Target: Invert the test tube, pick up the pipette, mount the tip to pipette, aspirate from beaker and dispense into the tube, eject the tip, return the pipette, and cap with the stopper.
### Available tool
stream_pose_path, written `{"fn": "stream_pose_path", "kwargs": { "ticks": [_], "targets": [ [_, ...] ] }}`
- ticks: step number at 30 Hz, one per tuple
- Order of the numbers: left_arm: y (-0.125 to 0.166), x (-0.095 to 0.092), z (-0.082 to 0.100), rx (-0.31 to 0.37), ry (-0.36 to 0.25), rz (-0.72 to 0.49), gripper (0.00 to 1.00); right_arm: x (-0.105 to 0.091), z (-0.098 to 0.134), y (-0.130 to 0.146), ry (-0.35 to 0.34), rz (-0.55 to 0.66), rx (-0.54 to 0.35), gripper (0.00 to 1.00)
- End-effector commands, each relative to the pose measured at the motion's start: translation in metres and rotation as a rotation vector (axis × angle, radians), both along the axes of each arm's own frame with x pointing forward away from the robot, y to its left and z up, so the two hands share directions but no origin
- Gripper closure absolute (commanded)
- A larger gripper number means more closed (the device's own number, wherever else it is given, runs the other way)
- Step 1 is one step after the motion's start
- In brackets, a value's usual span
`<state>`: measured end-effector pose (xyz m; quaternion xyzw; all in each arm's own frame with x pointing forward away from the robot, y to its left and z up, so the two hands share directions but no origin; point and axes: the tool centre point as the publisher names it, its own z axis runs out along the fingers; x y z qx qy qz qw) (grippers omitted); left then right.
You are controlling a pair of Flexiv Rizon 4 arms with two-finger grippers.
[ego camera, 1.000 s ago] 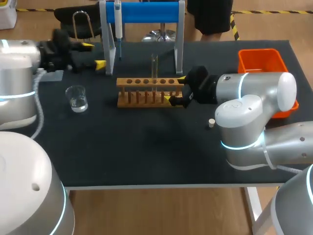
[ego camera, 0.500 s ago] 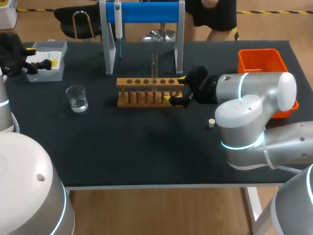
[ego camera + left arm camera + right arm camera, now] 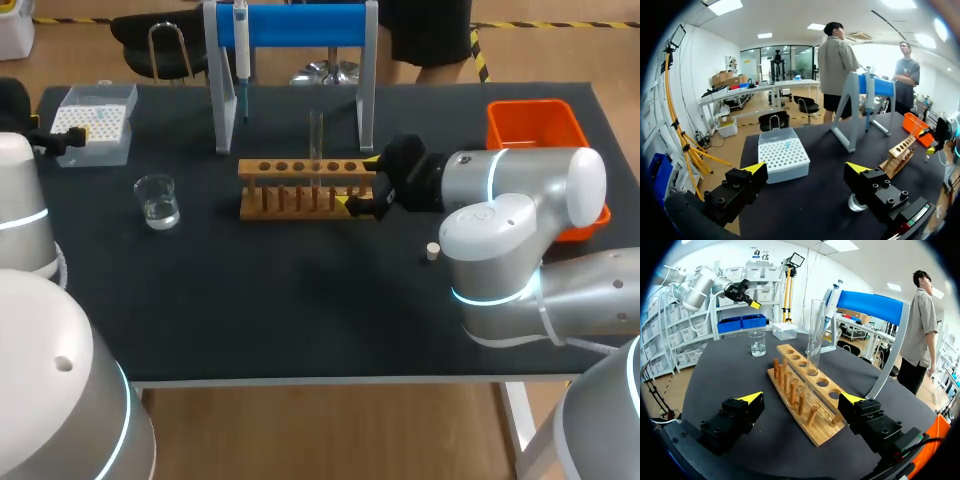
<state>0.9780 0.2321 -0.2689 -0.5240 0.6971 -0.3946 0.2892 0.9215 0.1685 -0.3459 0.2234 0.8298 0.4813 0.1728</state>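
Left gripper (image 3: 805, 169) gapes empty near the edge of the table (image 3: 300, 320); right gripper (image 3: 801, 399), wide open, seemingly clears the rack (image 3: 305, 167).

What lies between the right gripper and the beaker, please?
The rack, with the tube upright in it, runs from the right gripper toward the beaker; past its far end is bare table. The head and right wrist views both show this.
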Motion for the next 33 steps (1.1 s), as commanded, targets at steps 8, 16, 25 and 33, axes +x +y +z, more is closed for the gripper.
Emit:
{"fn": "stream_pose_path", "kwargs": {
  "ticks": [8,16,25,33],
  "targets": [
    [0.003,0.052,-0.035,0.005,0.008,0.03,0.0,0.0,0.0,0.0,0.002,-0.001,-0.002,0.0],
    [0.004,0.071,-0.054,-0.018,0.01,0.031,0.0,0.0,0.0,0.0,0.002,-0.001,-0.002,0.0],
    [0.004,0.083,-0.061,-0.018,0.007,0.049,0.0,0.0,0.0,0.0,0.002,-0.001,-0.002,0.0],
    [0.003,0.084,-0.061,-0.008,0.002,0.046,0.0,0.0,0.0,0.0,0.002,-0.001,-0.002,0.0]
  ]
}}
